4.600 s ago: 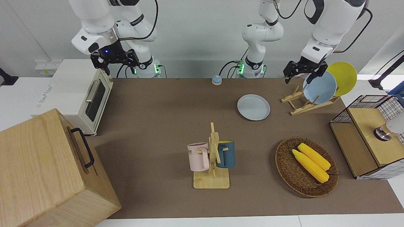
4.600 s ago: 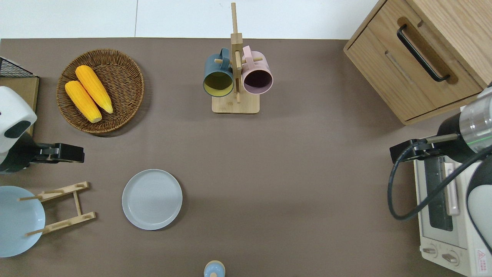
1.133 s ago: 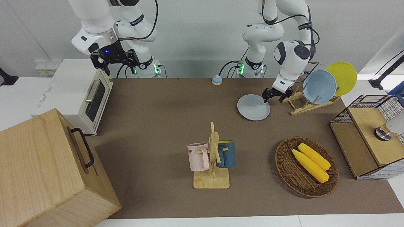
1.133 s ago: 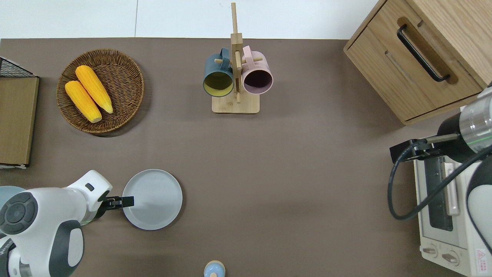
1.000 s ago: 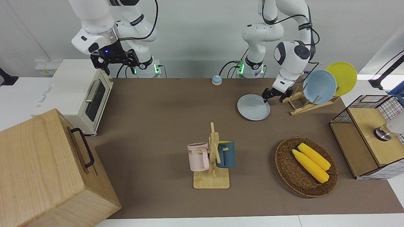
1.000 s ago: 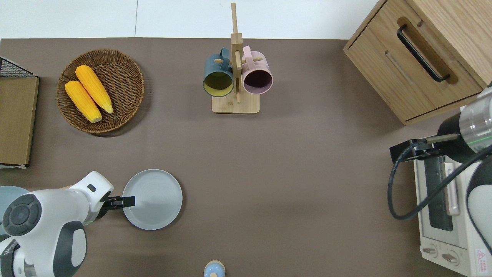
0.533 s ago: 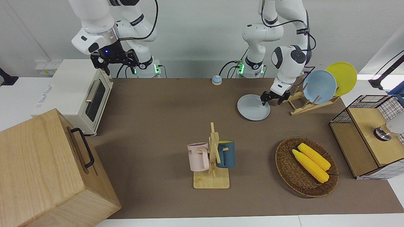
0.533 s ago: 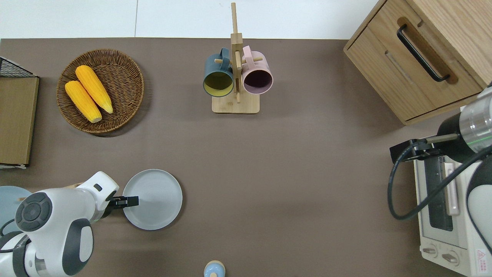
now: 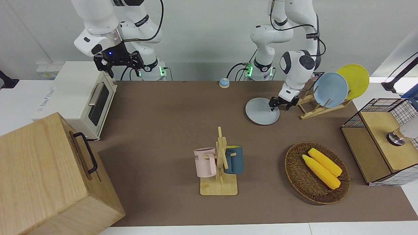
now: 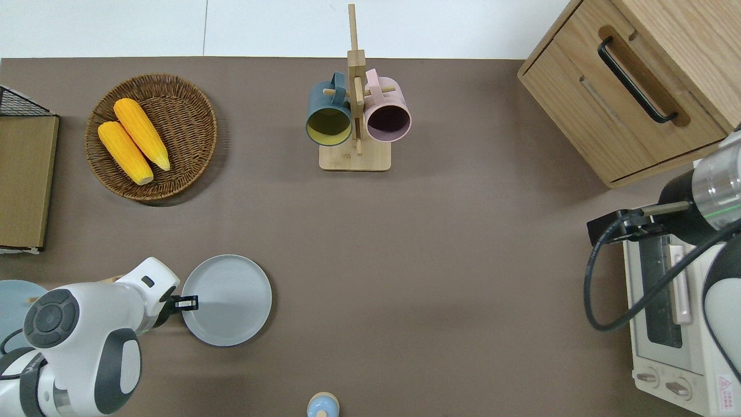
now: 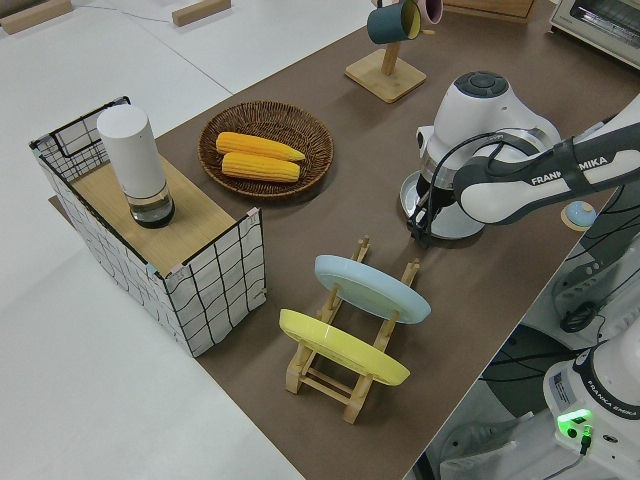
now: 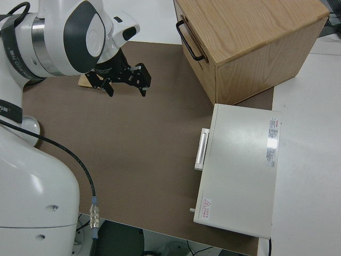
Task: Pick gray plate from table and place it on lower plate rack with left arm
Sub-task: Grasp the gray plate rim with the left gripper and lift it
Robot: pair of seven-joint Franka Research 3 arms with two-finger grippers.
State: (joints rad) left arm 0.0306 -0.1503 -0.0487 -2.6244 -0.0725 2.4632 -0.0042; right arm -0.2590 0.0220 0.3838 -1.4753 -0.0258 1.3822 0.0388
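Plate shift noted: since half a second ago the gray plate (image 10: 226,300) has slid slightly toward the left arm's end of the counter (image 10: 440,278), and the left pincer (image 10: 186,302) sits at the plate's rim on that side. Left pincer is still closing onto the rim of the gray plate, fingers not yet together, one over the rim; the grip itself is small in every view, so read with caution. Right arm parked; right pincer (image 12: 126,81) fingers spread apart, holding nothing.

Gray plate: round, pale gray with a faint blue tint, low raised rim, inside bare. Appears to lie flat on the brown mat; whether the edge at the left pincer is lifted I cannot tell.

Lower plate rack (image 9: 308,106) stands just beside the plate, toward the left arm's end. Sky-blue plate (image 9: 330,85) and yellow plate (image 9: 355,79) lean in its upper slots; the slots nearest the gray plate hold nothing. Wicker basket (image 10: 191,92) with two corn cobs (image 10: 133,141) lies farther from the robots, well apart. Mug tree (image 10: 355,110) likewise well apart. Bare mat stretches from the plate toward the right arm's end
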